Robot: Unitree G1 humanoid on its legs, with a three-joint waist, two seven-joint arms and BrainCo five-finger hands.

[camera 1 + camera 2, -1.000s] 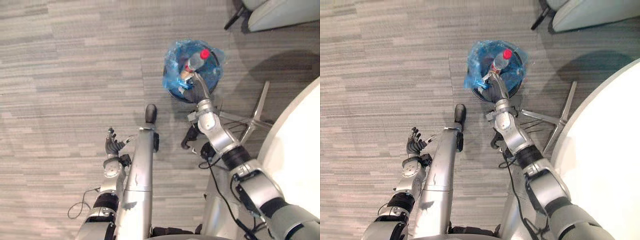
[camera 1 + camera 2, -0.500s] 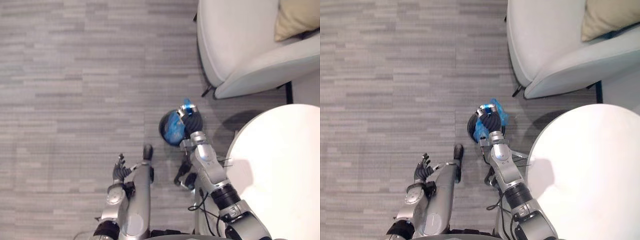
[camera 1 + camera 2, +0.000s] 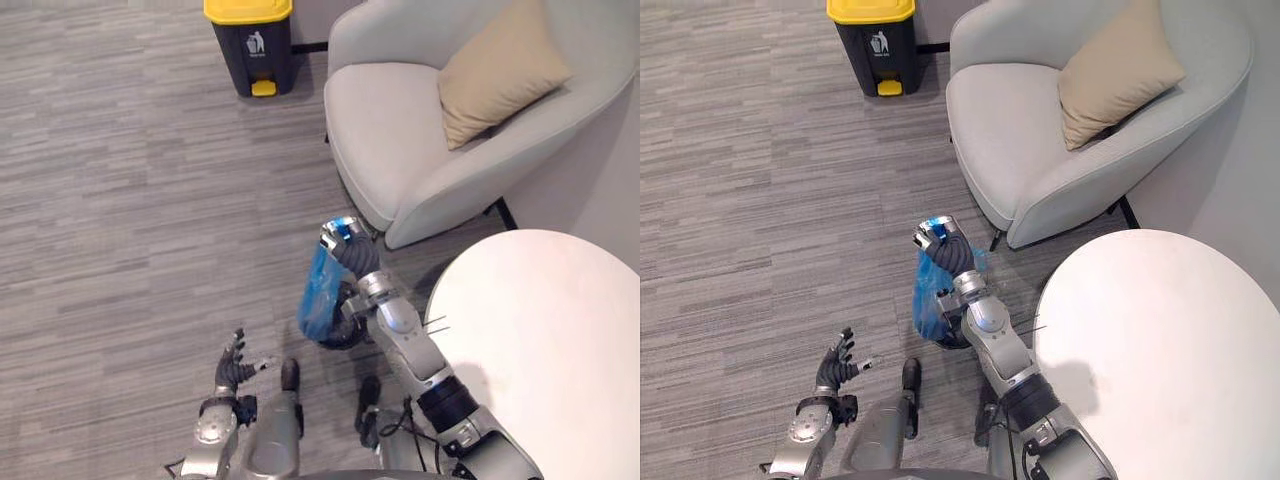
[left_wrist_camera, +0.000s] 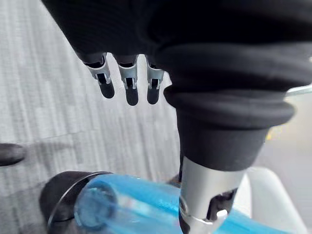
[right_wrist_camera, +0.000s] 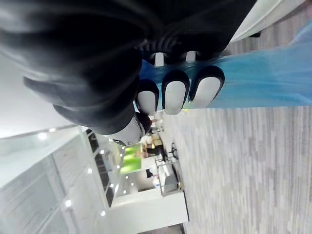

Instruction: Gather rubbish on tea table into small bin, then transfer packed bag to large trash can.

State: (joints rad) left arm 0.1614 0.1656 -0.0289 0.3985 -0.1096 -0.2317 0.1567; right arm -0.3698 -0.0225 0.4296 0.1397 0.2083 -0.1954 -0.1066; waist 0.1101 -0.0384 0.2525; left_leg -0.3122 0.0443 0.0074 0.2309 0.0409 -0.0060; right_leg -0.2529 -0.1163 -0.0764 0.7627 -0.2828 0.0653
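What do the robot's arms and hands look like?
Its right arm is a chunky silver-grey metal tube with a black band partway along. The right hand wears a dark ribbed cover, like a sock, over its back and wrist. The left hand matches it: the same dark cover, and slim silver fingers ending in dark rounded tips.

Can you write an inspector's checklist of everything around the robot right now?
Surface: grey striped floor; white round table on the robot's right.
Job's things: blue bag hangs from the right hand, its lower end at the small black bin; large trash can with a yellow lid stands far ahead.
Clutter: nothing seen.
Hands: right hand curled round the bag's top; left hand open, holding nothing.
Cables: thin black ones by the right arm.
Surroundings: pale armchair with a tan cushion, beyond the table.
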